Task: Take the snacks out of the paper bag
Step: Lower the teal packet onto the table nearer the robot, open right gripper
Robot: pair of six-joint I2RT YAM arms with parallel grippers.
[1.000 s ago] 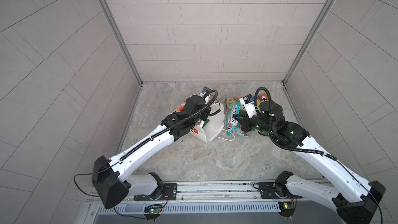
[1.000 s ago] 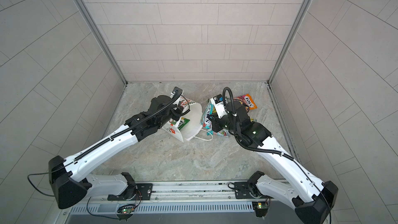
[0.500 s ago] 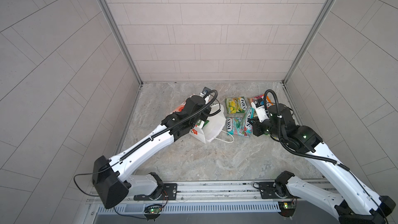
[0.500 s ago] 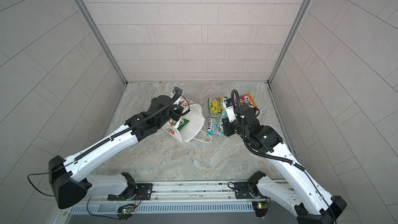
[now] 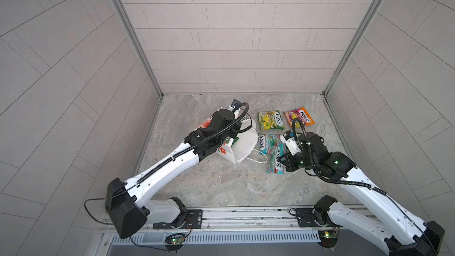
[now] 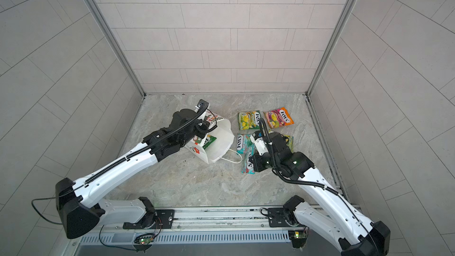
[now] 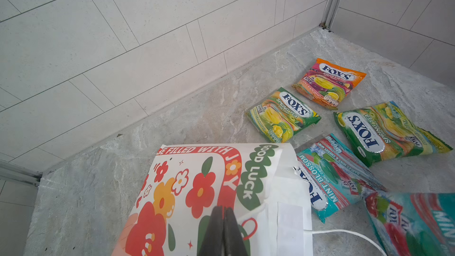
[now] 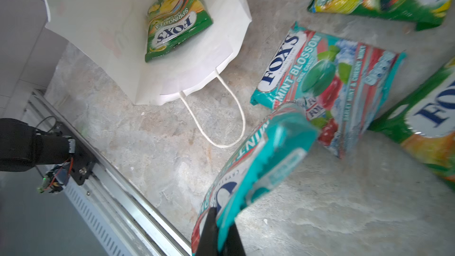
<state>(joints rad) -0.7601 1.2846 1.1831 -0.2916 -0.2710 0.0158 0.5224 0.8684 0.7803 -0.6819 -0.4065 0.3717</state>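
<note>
Item: the held teal packet, a mint snack, hanging tilted just outside the mouth of the paper bag, above the table. Its far end overlaps the second teal packet in the right wrist view; whether they touch cannot be told. The paper bag lies on its side, mouth gaping toward the packets, one cord handle trailing on the table from the lower rim. Inside it: one green packet, resting on the lower wall well back from the rim. Out of the bag, all beyond its mouth: the second teal packet nearest the bag; a green-yellow packet and an orange-pink packet farther off toward the back wall; another green-yellow packet past the teal one. Step in hand, by judgement: laying the held teal packet down with the rest. This is best done by lowering it until it lies flat on bare table, clear of the cord handle and not stacked on its neighbour, and releasing only then, with the bag's mouth propped open for the last green packet. Grip, right fingers: clamped on the held teal packet's edge. Grip, left fingers: pressed tight together at the bag's printed upper wall, apparently pinching it and holding the mouth open.
</note>
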